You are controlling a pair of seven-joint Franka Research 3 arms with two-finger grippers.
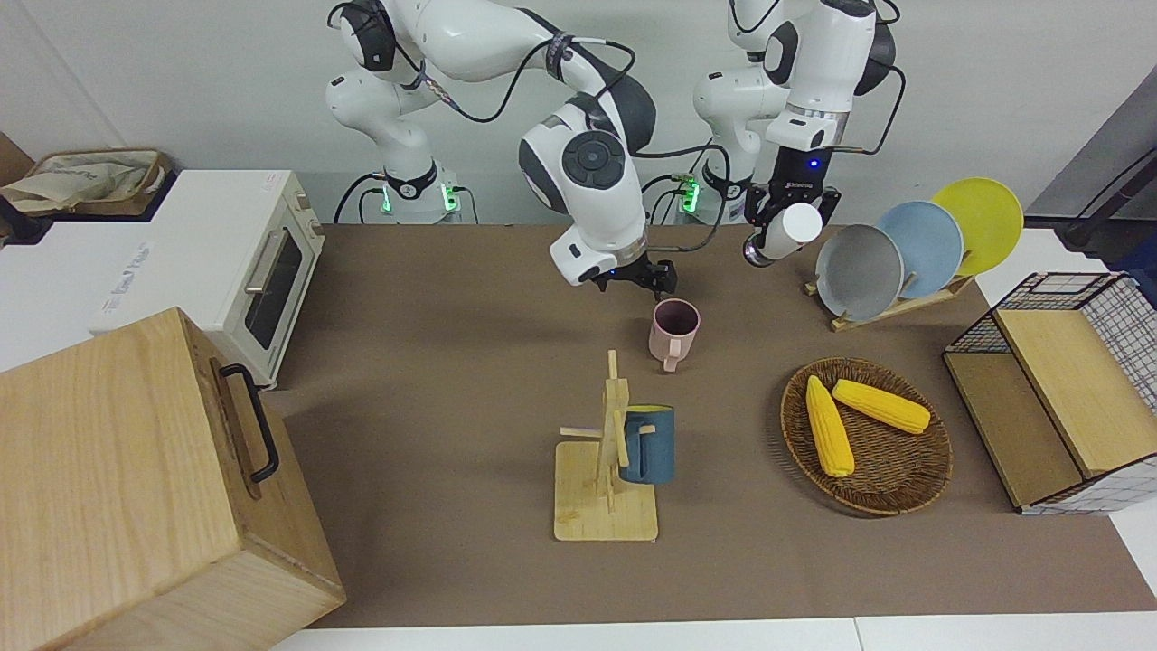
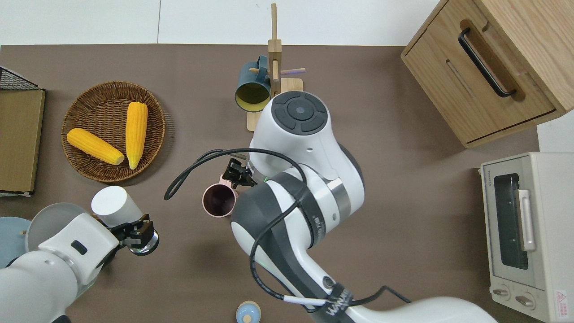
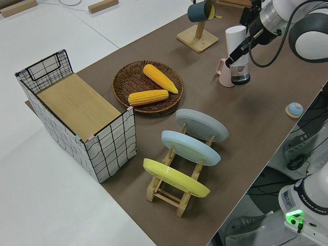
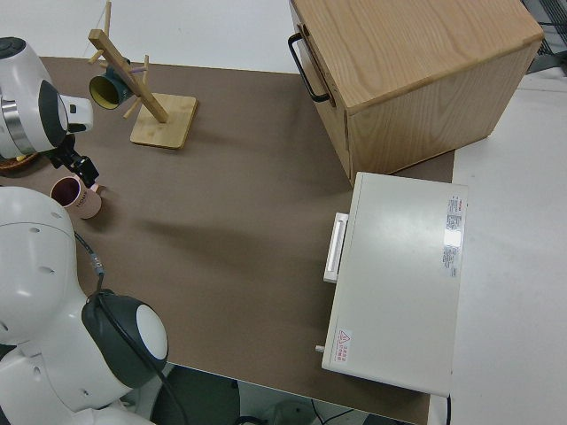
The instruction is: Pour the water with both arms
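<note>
A pink mug (image 1: 673, 333) stands upright on the brown table, free of any grip; it also shows in the overhead view (image 2: 219, 202). My right gripper (image 1: 644, 278) hangs open and empty just above it, over the mug's handle side (image 2: 237, 172). My left gripper (image 1: 776, 217) is shut on a white flask (image 1: 801, 222) with a steel end and holds it tilted in the air. In the overhead view this gripper (image 2: 133, 228) and flask (image 2: 112, 205) are over the table between the plate rack and the mug.
A mug tree with a dark blue mug (image 1: 646, 443), a wicker basket (image 1: 904, 488) with two corn cobs, a plate rack (image 1: 904, 249), a wire crate (image 1: 1058, 389), a wooden box (image 1: 136, 479) and a toaster oven (image 1: 244, 262) stand around. A small blue lid (image 2: 247, 312) lies near the robots.
</note>
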